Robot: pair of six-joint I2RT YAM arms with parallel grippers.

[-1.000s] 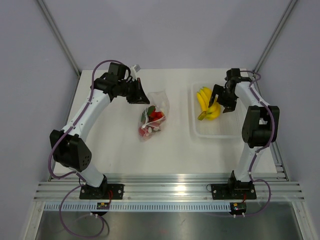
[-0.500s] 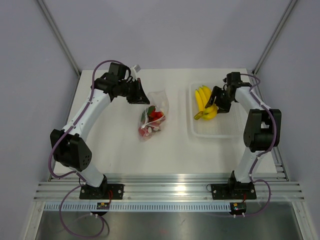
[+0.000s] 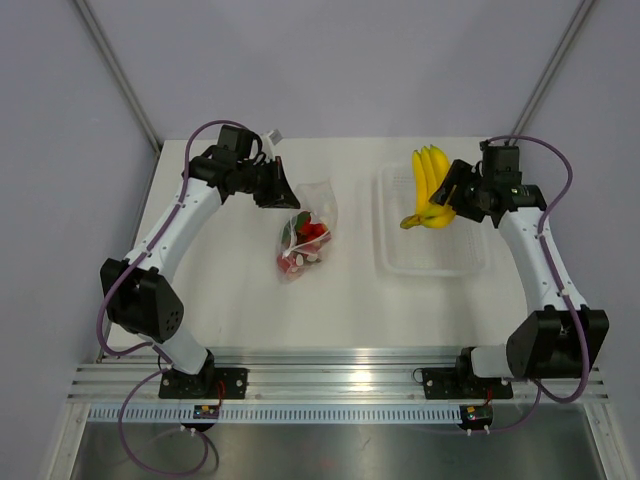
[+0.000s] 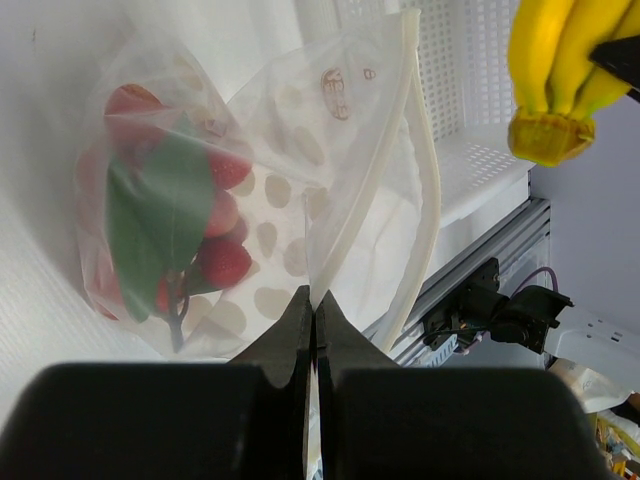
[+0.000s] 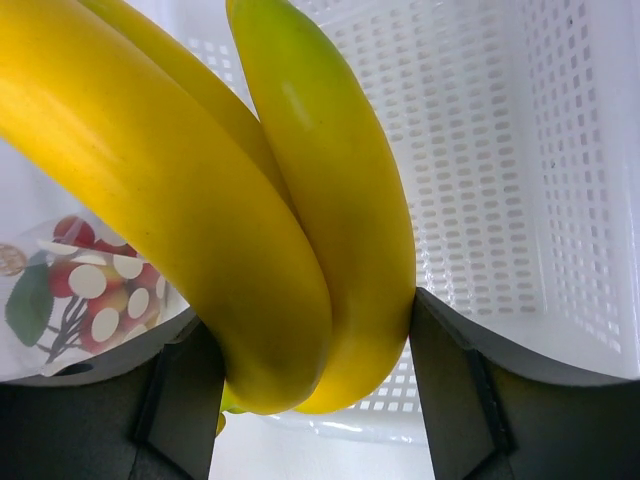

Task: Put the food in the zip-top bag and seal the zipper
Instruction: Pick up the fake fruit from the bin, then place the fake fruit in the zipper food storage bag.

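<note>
The dotted zip-top bag (image 3: 308, 232) lies mid-table with the red strawberries (image 3: 306, 240) and green leaves (image 4: 160, 215) inside it. My left gripper (image 3: 285, 197) is shut on the bag's upper edge (image 4: 312, 285), and the pale zipper strip (image 4: 425, 170) curves open beside it. My right gripper (image 3: 447, 196) is shut on the yellow bananas (image 3: 429, 185), which hang in the air above the white tray (image 3: 432, 262). In the right wrist view the bananas (image 5: 250, 200) fill the space between both fingers (image 5: 185, 400).
The perforated white tray (image 5: 480, 150) sits on the right half of the table, below the bananas. Aluminium rails (image 3: 330, 372) run along the near edge. Grey walls close the sides and back.
My right gripper closed on the bananas and lifted them out of the tray, the arm swinging up and to the right. The left arm and bag stayed put.
</note>
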